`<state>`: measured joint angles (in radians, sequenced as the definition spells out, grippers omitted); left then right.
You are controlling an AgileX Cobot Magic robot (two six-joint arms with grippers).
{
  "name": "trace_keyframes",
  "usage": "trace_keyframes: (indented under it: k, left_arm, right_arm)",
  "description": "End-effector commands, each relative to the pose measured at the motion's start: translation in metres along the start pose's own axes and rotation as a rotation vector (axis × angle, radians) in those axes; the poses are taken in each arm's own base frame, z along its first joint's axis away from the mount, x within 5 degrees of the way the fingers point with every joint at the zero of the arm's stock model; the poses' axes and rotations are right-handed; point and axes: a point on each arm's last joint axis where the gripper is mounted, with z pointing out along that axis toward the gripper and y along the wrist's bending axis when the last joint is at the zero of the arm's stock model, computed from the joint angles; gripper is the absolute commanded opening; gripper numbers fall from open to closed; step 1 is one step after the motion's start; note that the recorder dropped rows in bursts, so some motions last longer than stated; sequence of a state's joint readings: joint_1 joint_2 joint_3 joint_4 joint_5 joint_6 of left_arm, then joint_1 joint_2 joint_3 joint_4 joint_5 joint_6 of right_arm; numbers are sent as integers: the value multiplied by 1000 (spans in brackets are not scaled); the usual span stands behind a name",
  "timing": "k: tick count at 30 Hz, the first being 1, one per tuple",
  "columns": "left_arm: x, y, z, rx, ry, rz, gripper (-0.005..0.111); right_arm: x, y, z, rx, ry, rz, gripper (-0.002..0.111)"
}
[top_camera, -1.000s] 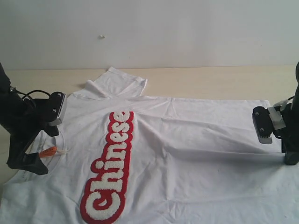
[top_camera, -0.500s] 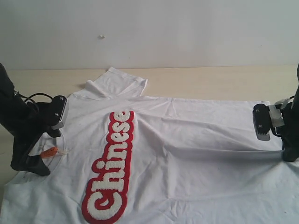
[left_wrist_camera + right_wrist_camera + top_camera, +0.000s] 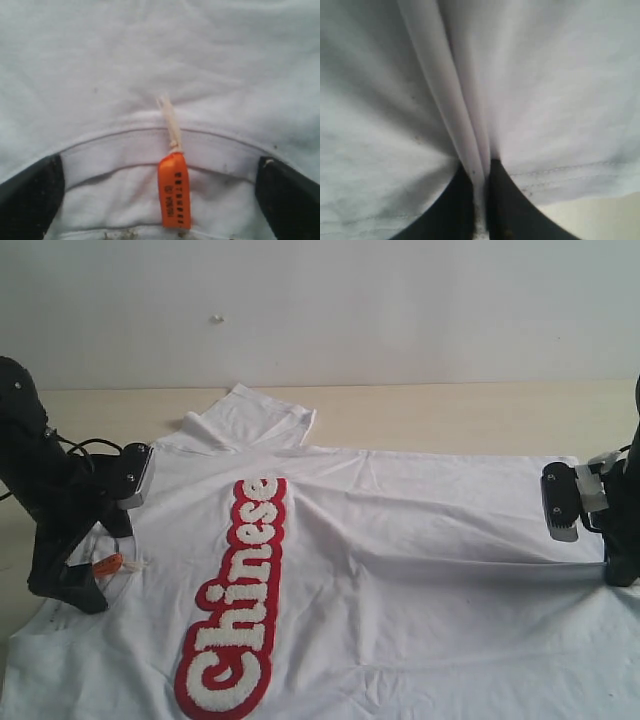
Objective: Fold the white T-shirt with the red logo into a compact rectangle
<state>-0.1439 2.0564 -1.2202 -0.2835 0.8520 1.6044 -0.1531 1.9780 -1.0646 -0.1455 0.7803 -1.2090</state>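
The white T-shirt (image 3: 400,570) lies spread on the table (image 3: 450,415), its long axis across the exterior view: collar (image 3: 125,150) at the left, hem (image 3: 560,175) at the right; the red logo (image 3: 238,600) runs crosswise, from the near edge toward the far sleeve (image 3: 250,420). The left gripper (image 3: 108,535) stands wide astride the collar; its wrist view shows the orange tag (image 3: 175,190) midway between the fingers (image 3: 30,197), apart from both. The right gripper (image 3: 562,502) is pinched on a raised fold of the hem, plain only in its wrist view.

T-shirt (image 3: 400,570) lies spread on table (image 3: 450,415); logo (image 3: 235,600) runs left of centre; neck tag (image 3: 105,565) lies at the left edge.
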Motion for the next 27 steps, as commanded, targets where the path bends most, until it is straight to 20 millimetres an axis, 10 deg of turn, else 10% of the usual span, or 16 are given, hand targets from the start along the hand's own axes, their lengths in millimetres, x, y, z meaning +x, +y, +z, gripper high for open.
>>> trace_keyframes:
  k: [1,5,9,21,27]
  left_arm:
    - [12,-8,14,115,80,-22,99]
    - [13,-9,19,141,83,-28,63]
    - [13,-8,21,137,76,-30,1]
    - [8,-9,17,132,34,-64,4]
    - [2,-11,-11,85,23,-86,36]
  right_arm:
    - [-3,0,17,-14,-25,28,0]
    - [-3,0,17,-12,-25,28,0]
    - [-4,0,17,-14,-30,35,0]
    - [-6,-2,17,8,-57,57,0]
    - [-6,-2,17,8,-57,57,0]
